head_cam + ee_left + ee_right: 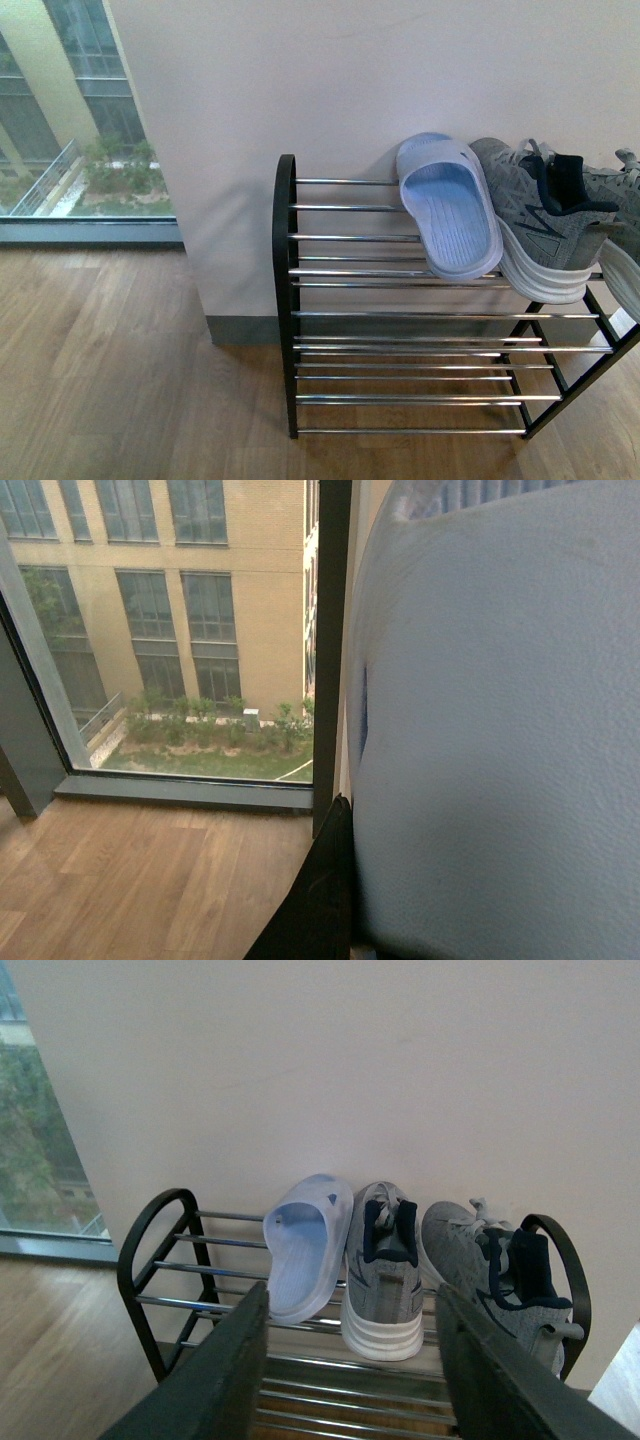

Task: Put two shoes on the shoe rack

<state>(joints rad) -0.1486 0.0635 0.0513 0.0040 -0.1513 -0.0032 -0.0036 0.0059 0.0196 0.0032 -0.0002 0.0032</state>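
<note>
The shoe rack [288,300] stands against the pale wall, its three tiers of chrome rods running across the front view from the black arched side rail at 9 o'clock towards 3 o'clock. On the top tier three shoes already sit side by side, each with its long axis across the rods, toe towards the wall: one pale blue slide [448,210] at about the middle of the tier, a grey knit sneaker [525,215] touching it on the 3 o'clock side, and a second grey sneaker [620,200] cut off by the frame edge. The stretch of top tier from the slide to the 9 o'clock rail is bare rods.

In the left wrist view a pale blue, finely textured surface, most likely the second slide [500,740], fills the frame close to the lens. The left gripper appears to be carrying it, closed almost fully. That camera looks past a dark window frame to the wooden floor and a courtyard, so the rack probably lies off towards 3 o'clock of the left arm.

The right gripper [350,1360] is partly open and holds nothing, facing the rack from its 6 o'clock side.

The left arm, judged nearer the bare gap, needs the slide turned across the rods, beside its mate.
</note>
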